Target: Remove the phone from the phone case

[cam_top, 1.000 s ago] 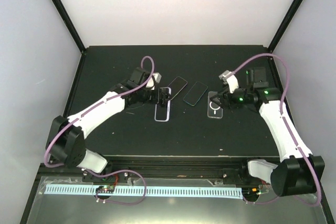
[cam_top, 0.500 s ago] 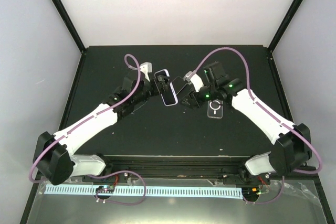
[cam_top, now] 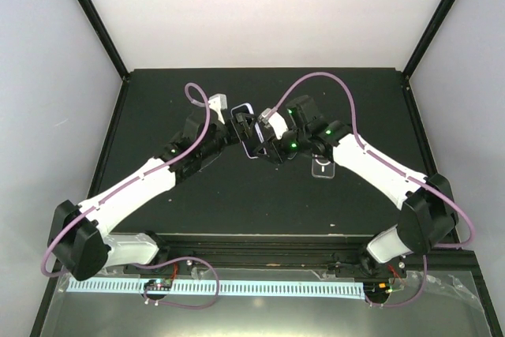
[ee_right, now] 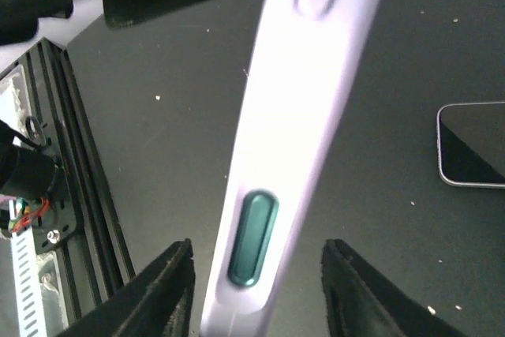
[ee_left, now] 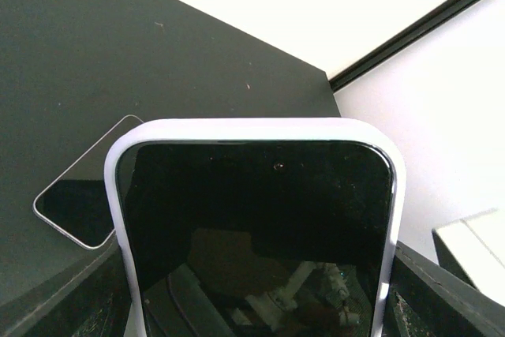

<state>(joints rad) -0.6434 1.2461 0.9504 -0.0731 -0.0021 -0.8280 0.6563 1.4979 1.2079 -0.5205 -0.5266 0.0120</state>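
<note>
Phone (ee_left: 252,234): dark screen, seated in a lavender phone case (ee_left: 252,129). The case rim wraps the top edge and both upper corners. The pair is held up off the table (cam_top: 158,92), over the middle of its width and nearer the far edge than the near edge.

Left gripper (cam_top: 239,126): clenched on the phone case. Its dark fingers (ee_left: 75,297) sit against the two long sides at the bottom of the left wrist view.

Right gripper (ee_right: 256,252): released. Its fingers (ee_right: 162,293) straddle the case's side edge, with a gap showing between each one and the lavender rim. A teal side button (ee_right: 252,238) sits on that edge between them.

In the top view the two grippers meet at the case, left arm from the near-left, right arm from the near-right.

On the table:
- a bare handset (ee_left: 79,195) lying flat beyond the held phone, in the left wrist view
- a dark-screened handset (ee_right: 473,144) lying flat, in the right wrist view; cannot tell whether it is the same unit
- a clear case with a white ring (cam_top: 322,166), flat just beside the right forearm, part hidden by it
</note>
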